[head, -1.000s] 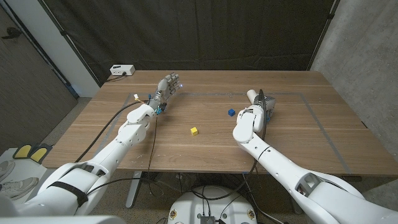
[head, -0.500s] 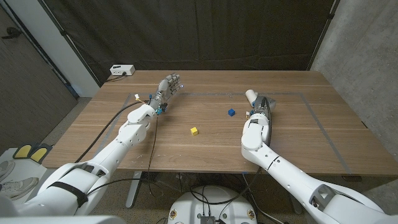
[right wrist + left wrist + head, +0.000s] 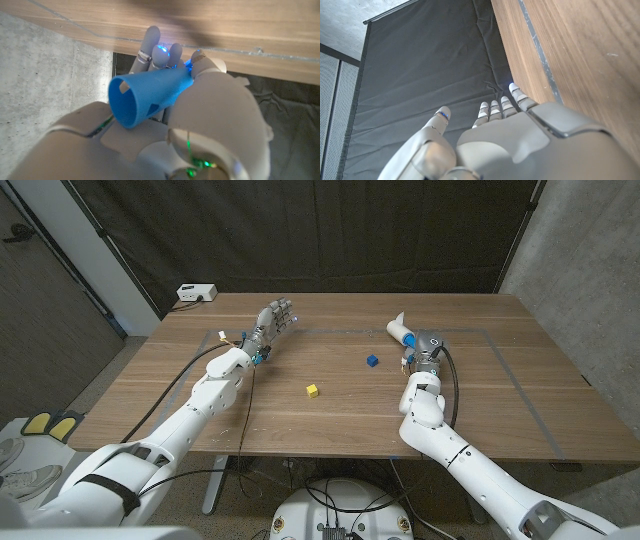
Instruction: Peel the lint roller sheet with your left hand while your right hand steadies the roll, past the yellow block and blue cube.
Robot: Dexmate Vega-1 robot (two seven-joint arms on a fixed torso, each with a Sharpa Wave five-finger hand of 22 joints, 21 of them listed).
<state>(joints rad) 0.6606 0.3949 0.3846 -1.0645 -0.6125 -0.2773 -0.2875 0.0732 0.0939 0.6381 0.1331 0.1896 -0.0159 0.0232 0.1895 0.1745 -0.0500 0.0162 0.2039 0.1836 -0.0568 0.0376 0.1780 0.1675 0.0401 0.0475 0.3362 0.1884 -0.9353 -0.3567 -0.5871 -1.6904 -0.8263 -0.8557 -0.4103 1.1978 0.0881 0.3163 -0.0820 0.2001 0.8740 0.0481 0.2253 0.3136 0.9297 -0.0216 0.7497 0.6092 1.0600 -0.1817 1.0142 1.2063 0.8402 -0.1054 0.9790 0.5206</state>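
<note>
Head view: lint roller (image 3: 401, 331) is held by the right hand (image 3: 421, 350) at the bench's (image 3: 300, 420) far right — blue handle clamped in the fingers (image 3: 152, 42). Left hand (image 3: 270, 322) is raised far left, fingers apart, nothing held. Blue cube (image 3: 372, 361) and yellow block (image 3: 312, 390) sit btwn the arms.

Bare table (image 3: 300, 430) between the hands; only yellow block (image 3: 312, 390) and blue cube (image 3: 372, 361) in the way, well apart, with passable wood between them.
</note>
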